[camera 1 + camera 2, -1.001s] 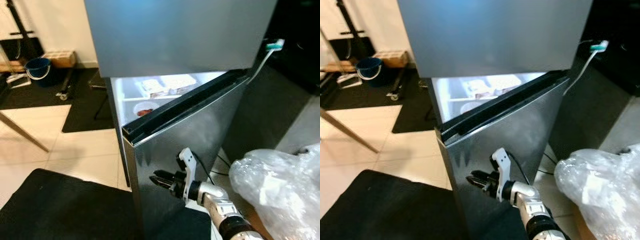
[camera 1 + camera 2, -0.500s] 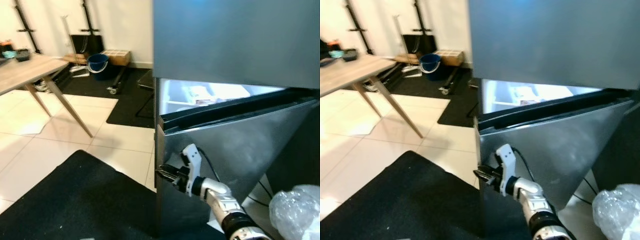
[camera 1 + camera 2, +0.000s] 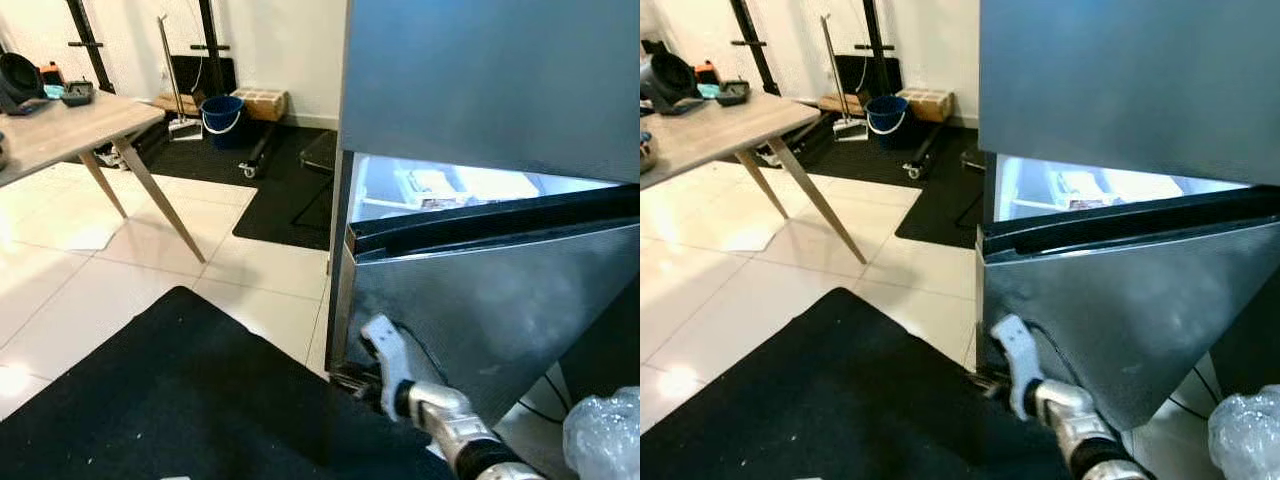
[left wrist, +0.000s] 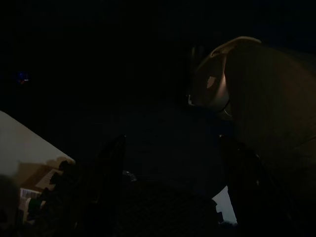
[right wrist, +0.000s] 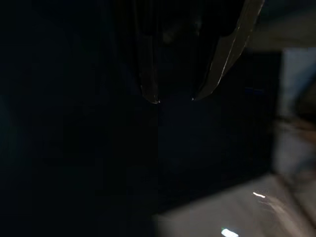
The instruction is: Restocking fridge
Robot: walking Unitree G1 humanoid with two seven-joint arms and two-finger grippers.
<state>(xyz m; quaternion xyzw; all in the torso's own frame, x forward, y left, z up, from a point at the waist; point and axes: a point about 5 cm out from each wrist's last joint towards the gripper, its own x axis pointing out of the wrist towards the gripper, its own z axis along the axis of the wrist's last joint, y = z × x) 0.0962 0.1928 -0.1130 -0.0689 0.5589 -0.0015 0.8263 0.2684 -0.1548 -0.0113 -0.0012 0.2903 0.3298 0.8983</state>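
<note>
The steel fridge has its lower door (image 3: 480,300) ajar, and the lit compartment (image 3: 440,185) behind it shows pale food packs on a shelf. My right gripper (image 3: 350,378) sits low at the door's free edge, its black fingers dark against the mat. Seen from the right wrist, the fingertips (image 5: 154,98) stand a little apart with nothing visible between them. My left gripper (image 4: 173,168) hangs in shadow with its fingers wide apart. A crumpled clear plastic bag (image 3: 605,435) lies at the lower right.
A black mat (image 3: 200,400) covers the floor before the fridge, with white tiles beyond. A wooden table (image 3: 60,125) on slanted legs stands at the left. A blue bucket (image 3: 222,112), a box and black stands line the far wall.
The camera has swung, so the fridge now sits further right and the table has come into view. My right gripper stays at the door's free edge, lower in view. The door gap looks narrower.
</note>
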